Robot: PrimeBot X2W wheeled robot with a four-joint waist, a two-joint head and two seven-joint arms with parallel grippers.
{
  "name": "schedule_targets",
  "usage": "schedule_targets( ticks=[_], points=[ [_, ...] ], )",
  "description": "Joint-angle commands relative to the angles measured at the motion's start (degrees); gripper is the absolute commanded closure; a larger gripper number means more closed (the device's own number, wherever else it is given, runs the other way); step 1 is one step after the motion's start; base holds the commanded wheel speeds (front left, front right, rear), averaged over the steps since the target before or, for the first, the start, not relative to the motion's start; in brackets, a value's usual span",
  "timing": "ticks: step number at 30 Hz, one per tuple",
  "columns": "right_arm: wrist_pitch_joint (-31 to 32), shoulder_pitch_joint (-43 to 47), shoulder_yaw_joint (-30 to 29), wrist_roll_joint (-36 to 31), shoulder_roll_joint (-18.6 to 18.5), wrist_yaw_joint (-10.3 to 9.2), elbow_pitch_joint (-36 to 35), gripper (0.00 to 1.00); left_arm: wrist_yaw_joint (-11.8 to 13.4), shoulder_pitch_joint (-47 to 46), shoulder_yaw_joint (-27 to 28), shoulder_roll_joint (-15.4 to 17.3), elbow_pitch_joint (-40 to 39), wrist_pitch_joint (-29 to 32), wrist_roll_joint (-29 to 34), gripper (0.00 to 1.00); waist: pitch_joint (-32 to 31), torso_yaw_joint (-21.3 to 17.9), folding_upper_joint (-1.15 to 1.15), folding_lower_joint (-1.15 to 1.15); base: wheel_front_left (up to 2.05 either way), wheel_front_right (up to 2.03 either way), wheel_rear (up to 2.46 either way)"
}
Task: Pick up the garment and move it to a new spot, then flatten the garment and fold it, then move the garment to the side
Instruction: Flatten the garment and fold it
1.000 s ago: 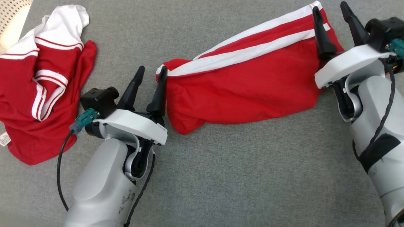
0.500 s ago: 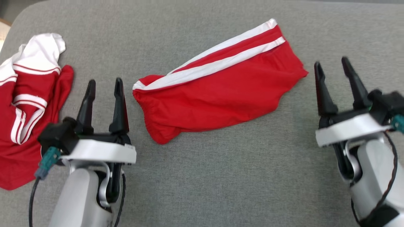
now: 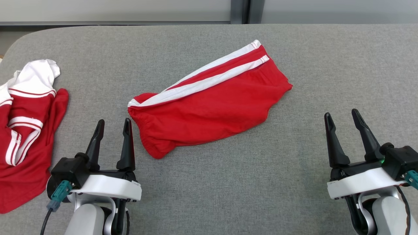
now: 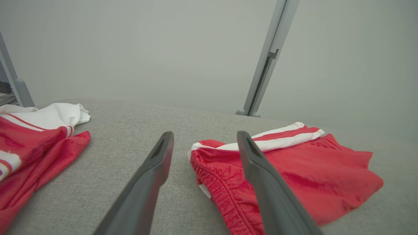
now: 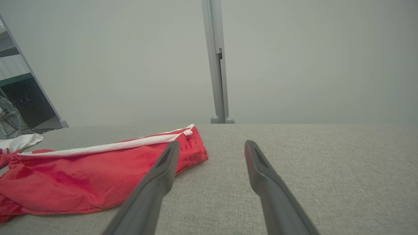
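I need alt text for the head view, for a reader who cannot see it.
Red shorts with white stripes lie slanted on a grey table. The left gripper and right gripper, open and empty, rise from the bottom corners; a crumpled red and white shirt lies far left.

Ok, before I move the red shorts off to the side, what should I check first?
1. Left gripper open and empty: ok.
2. Right gripper open and empty: ok.
3. Both grippers apart from the red shorts: ok.
4. Shorts lying flat on the grey surface, white stripes along the far edge: ok.
5. Room to set them down on the robot's right: ok. The left side holds a red and white jersey: not ok.
6. Lower layer lined up under the top one: cannot tell.
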Motion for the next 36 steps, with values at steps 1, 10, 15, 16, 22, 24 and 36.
schedule_targets(
  ticks=[1,10,15,16,22,24,36],
  points=[
    [0.72,0.76,-0.39,-0.37,0.17,-0.04,-1.23,0.00,-0.07,0.11,0.09,0.22,0.27,-0.25,0.53,0.00,0.15,-0.15,0.00,0.00,0.00,0.00,0.00],
    [2.11,1.50,-1.18,-1.23,0.94,-0.04,-3.78,0.00,-0.47,-1.48,0.17,0.07,1.02,-0.25,0.98,0.00,1.05,-0.28,0.00,0.00,0.00,0.00,0.00],
    [2.55,1.19,-1.65,-1.24,0.73,-0.04,-4.06,0.00,-0.62,-1.83,0.07,0.06,1.14,-0.25,1.09,0.00,1.62,0.13,0.00,0.00,0.00,0.00,0.00],
    [2.72,0.93,-1.87,-1.29,0.64,-0.04,-4.04,0.00,-0.70,-2.15,-0.10,0.04,1.07,-0.25,1.05,0.00,1.90,0.38,0.00,0.00,0.00,0.00,0.00],
    [4.90,-4.10,-2.96,-1.05,-1.49,-0.03,-1.06,0.00,-0.37,-4.83,-2.98,0.01,0.01,-0.25,-0.87,0.00,5.53,3.14,0.00,0.00,0.00,0.00,0.00],
    [5.64,-7.22,-2.44,-0.71,-2.19,-0.03,0.76,0.00,-0.08,-5.95,-4.17,0.03,-0.49,-0.25,-1.62,0.00,7.09,4.24,0.00,0.00,0.00,0.00,0.00],
    [17.59,-24.28,2.46,-1.20,-4.20,-0.04,20.74,0.00,1.85,-9.90,-10.08,0.00,-0.77,-0.25,-5.46,0.00,11.11,8.46,0.00,0.00,0.00,0.00,0.00]
  ],
)
